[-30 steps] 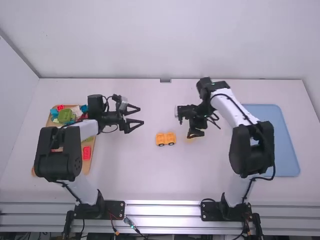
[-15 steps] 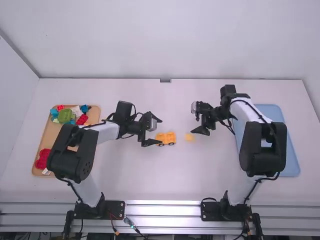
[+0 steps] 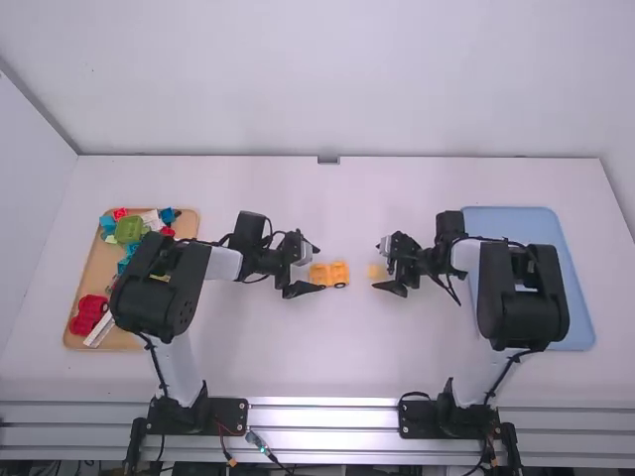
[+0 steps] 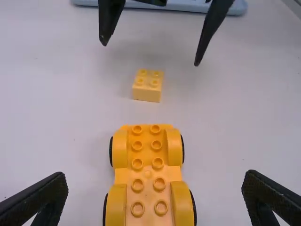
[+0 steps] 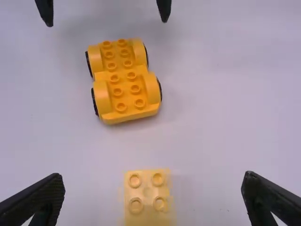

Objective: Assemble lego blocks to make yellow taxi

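- White bench (image 3: 327,357), bearing a studded orange-yellow plastic chassis (image 5: 125,80) on black wheels.
- Pale blue rectangular tray (image 3: 516,224), well right of the chassis.
- Black left gripper (image 3: 319,269) and right gripper (image 3: 377,266), fingers open, left and right of the chassis.
- Square yellow plastic block (image 5: 147,194), right of the chassis.

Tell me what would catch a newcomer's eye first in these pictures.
Probably the bright orange-yellow plastic car base, near the middle of the white table. Next, the black left gripper and right gripper, open and facing each other, with a small pale-yellow four-stud block near the right one.
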Robot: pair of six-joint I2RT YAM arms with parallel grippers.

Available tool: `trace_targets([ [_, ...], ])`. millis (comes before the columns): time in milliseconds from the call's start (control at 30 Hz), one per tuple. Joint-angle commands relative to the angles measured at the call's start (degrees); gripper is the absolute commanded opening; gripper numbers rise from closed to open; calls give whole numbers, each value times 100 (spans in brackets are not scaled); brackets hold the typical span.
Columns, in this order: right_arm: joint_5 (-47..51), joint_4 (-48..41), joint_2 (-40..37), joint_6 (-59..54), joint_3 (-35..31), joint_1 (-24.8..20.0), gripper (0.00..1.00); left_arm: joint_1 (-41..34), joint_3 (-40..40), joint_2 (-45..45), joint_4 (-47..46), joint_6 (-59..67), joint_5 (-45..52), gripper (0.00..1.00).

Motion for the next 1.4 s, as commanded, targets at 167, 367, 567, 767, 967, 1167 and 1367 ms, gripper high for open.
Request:
trace_targets([
  [167, -468, 315, 859, 83, 111, -26, 100, -44, -28, 37, -68, -24, 114, 99],
  [367, -498, 317, 1113, 35, 275, -166, 73, -44, -28, 37, -192, -22, 111, 99],
  [567, -509, 363, 1169, 26, 238, -164, 64, -44, -50, 37, -251, -24, 111, 99],
  [767, -503, 310, 1169, -85, 236, -149, 38, -66, -142, 37, -146, -20, 114, 99],
  [967, -485, 219, 1169, -87, 238, -160, 25, -85, -168, 37, -92, -22, 61, 99],
  [1167, -730, 203, 1143, 74, 269, -155, 24, -120, -358, 221, 577, -4, 39, 99],
  [1367, -841, -905, 879, -249, 737, -39, 19, -164, -400, 651, 1128, -28, 90, 99],
])
